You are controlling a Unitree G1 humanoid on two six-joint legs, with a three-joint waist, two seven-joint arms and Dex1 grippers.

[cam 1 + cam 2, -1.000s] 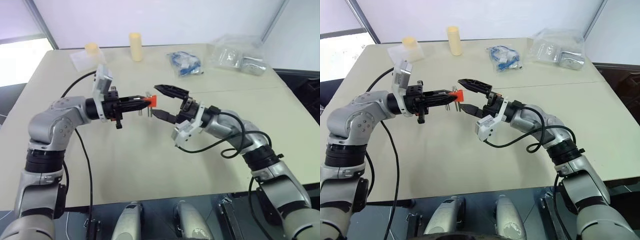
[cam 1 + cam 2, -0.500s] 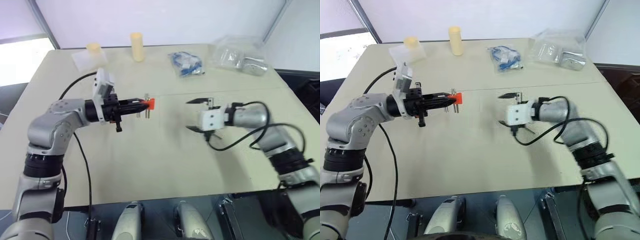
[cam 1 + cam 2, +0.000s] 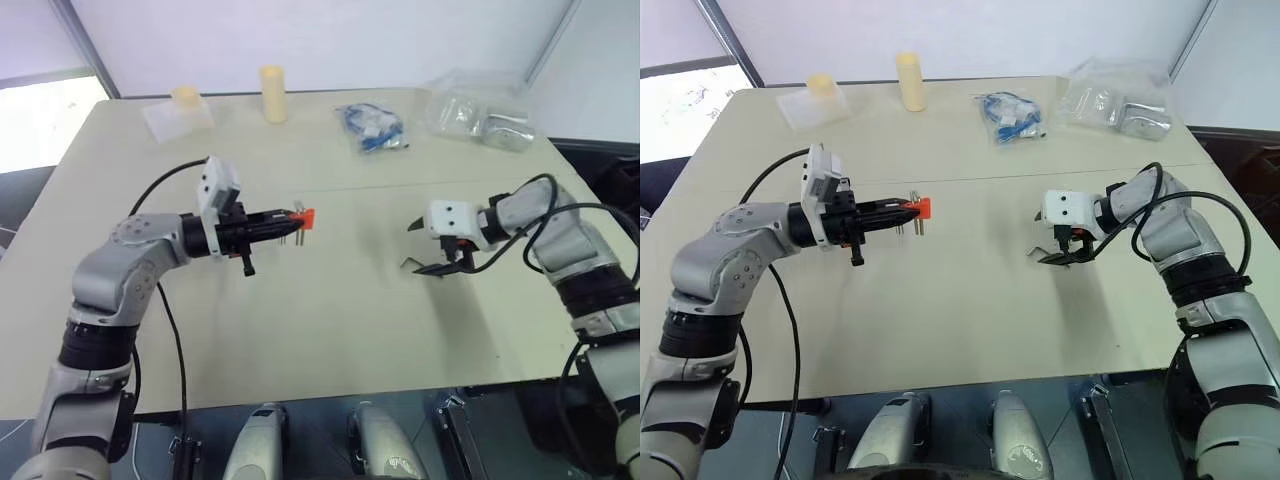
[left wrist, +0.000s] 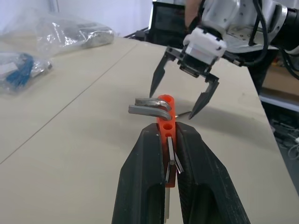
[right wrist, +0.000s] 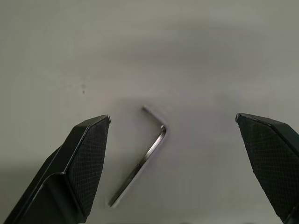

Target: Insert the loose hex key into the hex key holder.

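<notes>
Your left end effector (image 4: 169, 154) pinches the red holder (image 4: 167, 122) level above the counter (image 3: 300, 320), ready to receive, while your right end effector (image 5: 175, 163), spread wide, hovers over the loose hex key (image 5: 142, 161) lying flat on the counter for pickup.

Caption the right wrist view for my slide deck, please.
Open right gripper poised above the loose hex key lying flat on the table.
</notes>
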